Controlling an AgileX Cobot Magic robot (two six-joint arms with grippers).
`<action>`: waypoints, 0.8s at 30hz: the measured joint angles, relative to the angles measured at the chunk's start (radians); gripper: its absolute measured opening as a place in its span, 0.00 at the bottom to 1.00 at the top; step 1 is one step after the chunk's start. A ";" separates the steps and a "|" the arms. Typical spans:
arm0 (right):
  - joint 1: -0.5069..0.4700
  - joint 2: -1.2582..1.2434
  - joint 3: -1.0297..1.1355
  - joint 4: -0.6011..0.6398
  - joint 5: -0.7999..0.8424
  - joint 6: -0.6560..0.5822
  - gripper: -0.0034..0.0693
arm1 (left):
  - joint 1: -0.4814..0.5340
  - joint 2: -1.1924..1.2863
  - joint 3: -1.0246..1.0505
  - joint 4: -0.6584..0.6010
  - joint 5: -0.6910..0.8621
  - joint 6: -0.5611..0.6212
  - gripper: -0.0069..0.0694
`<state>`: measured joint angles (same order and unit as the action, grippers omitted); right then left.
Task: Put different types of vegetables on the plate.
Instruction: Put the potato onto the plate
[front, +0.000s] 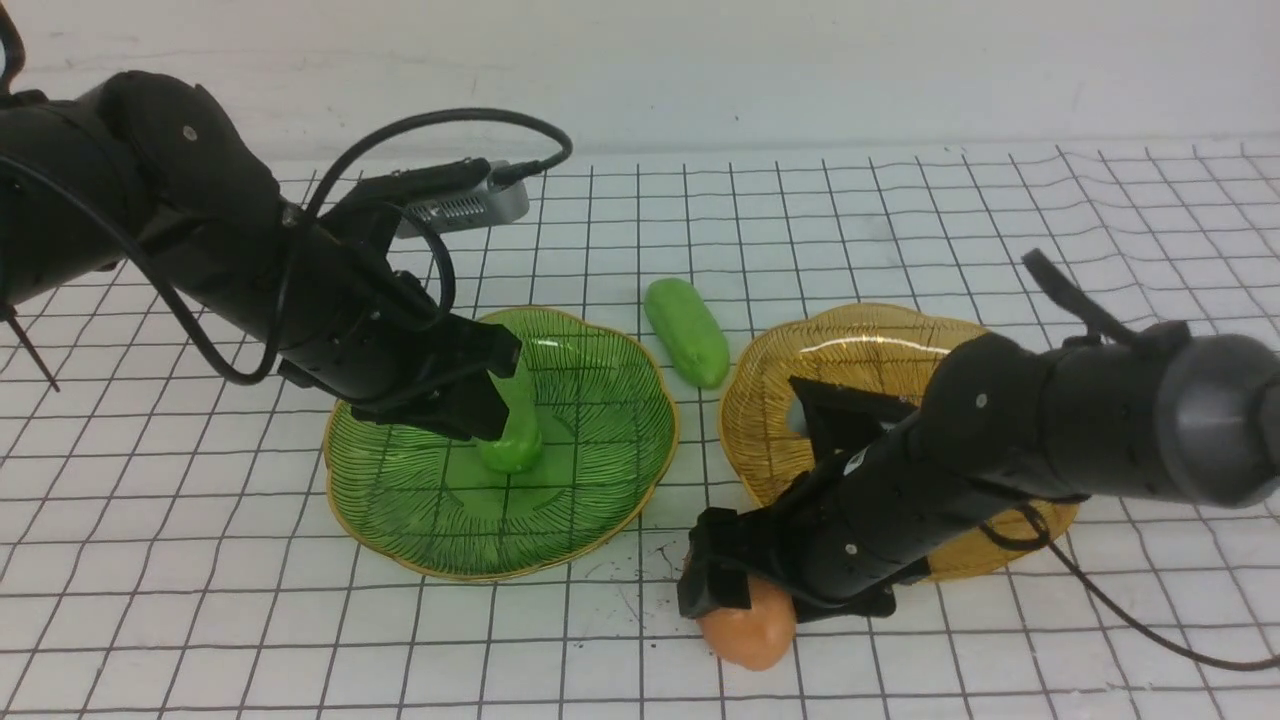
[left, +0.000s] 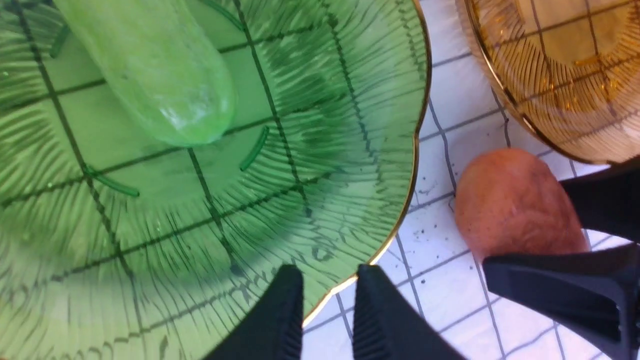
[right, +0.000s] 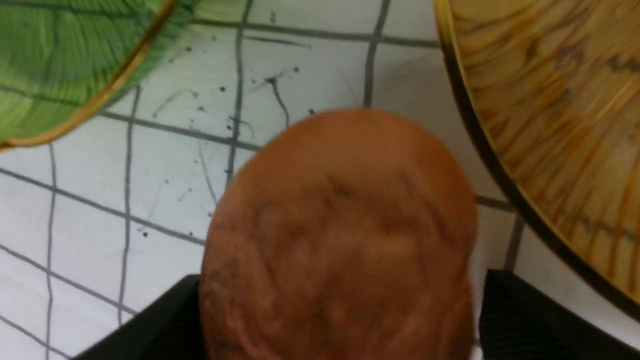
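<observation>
Orange potato (right: 345, 235) within right pincer (right: 340, 325)

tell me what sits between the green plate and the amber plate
A green cucumber lies on the table between the green plate and amber plate, at the gap's far end; front view shows it.

Bright even light; wrist views blurred (close-ups).

The green plate (front: 600, 500) and the amber plate (front: 860, 340) looked like glossy ribbed glass with gilt rims. The cucumber (left: 160, 80) was smooth, shiny plastic; the potato (right: 345, 235) duller, faintly mottled. The left end effector (left: 330, 272) had matt black, finely ridged fingers (left: 280, 320). The worktop (front: 900, 220) looked matt white.
</observation>
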<state>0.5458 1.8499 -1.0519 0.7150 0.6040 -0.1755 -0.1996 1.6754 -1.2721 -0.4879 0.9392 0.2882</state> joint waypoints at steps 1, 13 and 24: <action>0.000 -0.001 0.000 0.007 0.008 -0.017 0.85 | 0.000 0.000 0.000 0.000 0.002 0.000 0.24; -0.160 -0.342 0.000 -0.191 0.285 -0.043 0.77 | 0.000 -0.019 0.000 0.002 0.056 0.039 0.20; -0.321 -0.218 -0.110 -0.322 0.214 -0.083 0.77 | -0.014 -0.020 -0.002 -0.066 0.057 0.224 0.20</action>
<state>0.2250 1.6320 -1.1615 0.3931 0.8178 -0.2583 -0.2133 1.6550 -1.2743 -0.5544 0.9965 0.5122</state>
